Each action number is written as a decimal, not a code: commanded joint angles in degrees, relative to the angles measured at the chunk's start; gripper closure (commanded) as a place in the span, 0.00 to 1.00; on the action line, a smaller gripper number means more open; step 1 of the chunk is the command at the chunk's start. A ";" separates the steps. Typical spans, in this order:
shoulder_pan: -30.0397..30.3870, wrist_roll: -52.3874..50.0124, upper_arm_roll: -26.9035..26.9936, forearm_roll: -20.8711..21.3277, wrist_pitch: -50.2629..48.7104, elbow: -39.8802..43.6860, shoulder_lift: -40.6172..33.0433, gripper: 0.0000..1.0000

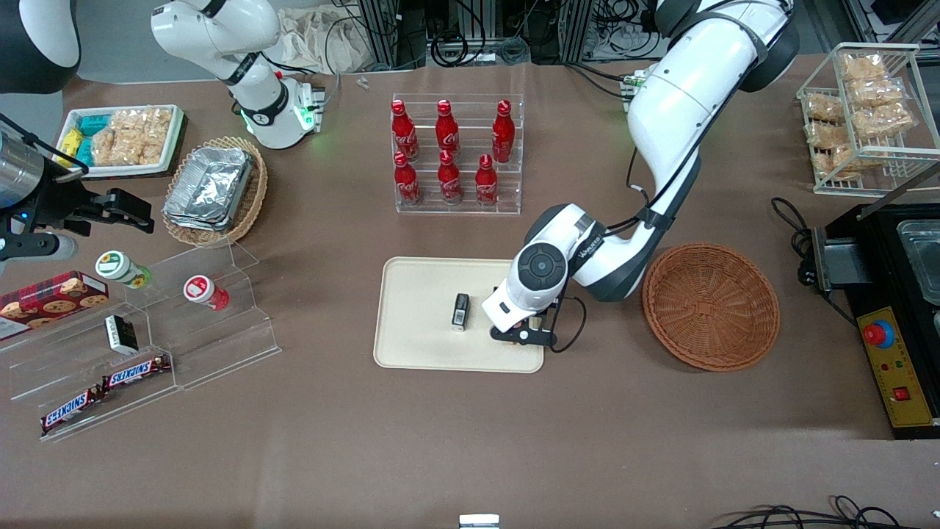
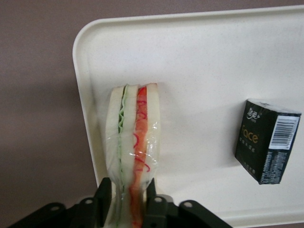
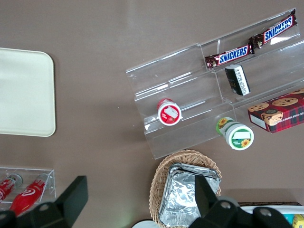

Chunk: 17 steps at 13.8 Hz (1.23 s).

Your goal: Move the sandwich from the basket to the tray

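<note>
I see one counter (image 1: 470, 455) carrying one cream tray (image 1: 418, 330) and, just beside it, one reddish-brown basket (image 1: 711, 306). On the tray I count one small black packet (image 1: 460, 311) and one sandwich (image 2: 134, 142), standing on edge near the rim, pinched by my claw (image 2: 127, 202).

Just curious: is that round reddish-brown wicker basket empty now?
Empty: the round reddish-brown wicker basket shows bare weave. The gripper holds the triangular sandwich over the cream tray.
</note>
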 commanded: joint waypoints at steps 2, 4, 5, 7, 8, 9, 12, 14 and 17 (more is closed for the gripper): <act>-0.40 -3.12 0.28 0.48 -1.05 1.77 -0.39 0.01; 0.12 -2.77 0.19 0.39 -5.78 2.03 -3.11 0.01; 0.21 -2.34 0.28 0.48 -8.50 2.21 -4.87 0.01; 1.87 -0.24 0.28 0.31 -13.69 1.86 -9.25 0.01; 3.45 2.30 0.11 0.13 -16.94 1.77 -11.28 0.01; 4.60 4.68 0.10 -0.57 -19.93 1.60 -13.56 0.01; 10.30 11.53 0.19 -3.91 -26.71 0.98 -20.33 0.01; 13.99 16.98 0.19 -4.00 -30.31 0.81 -23.59 0.01; 20.23 25.68 0.28 -3.91 -35.84 0.89 -27.55 0.01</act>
